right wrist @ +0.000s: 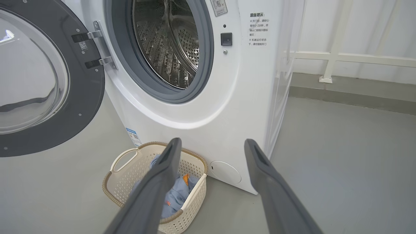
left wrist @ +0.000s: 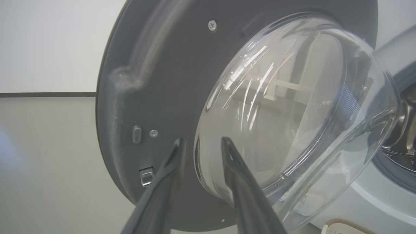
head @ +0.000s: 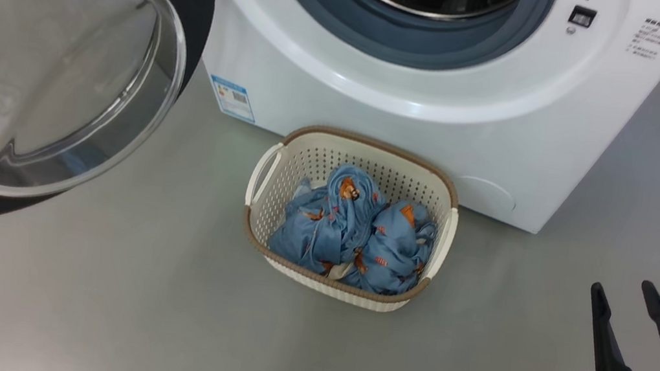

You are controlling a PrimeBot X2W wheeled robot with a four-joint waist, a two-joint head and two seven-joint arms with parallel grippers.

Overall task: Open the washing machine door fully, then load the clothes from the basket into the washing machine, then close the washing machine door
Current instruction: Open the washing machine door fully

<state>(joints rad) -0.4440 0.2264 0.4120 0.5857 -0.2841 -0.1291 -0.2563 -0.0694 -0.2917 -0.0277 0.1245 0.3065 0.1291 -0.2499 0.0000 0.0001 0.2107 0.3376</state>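
Washing machine door [left wrist: 156, 81] hangs just beyond the released left pincer [left wrist: 201, 139]; right pincer [head: 623, 287] gapes.

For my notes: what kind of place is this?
Probably a laundry corner, perhaps a test room: a white washing machine stands on a grey floor, with a basket of clothes before it.

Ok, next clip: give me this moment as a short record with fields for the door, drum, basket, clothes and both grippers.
door: washing machine door stands wide open
drum: steel drum of the washing machine, no clothes visible inside
basket: basket on the floor, just in front of the machine
clothes: clothes bunched inside the basket
left gripper: left gripper open, at the door's inner face
right gripper: right gripper open, empty
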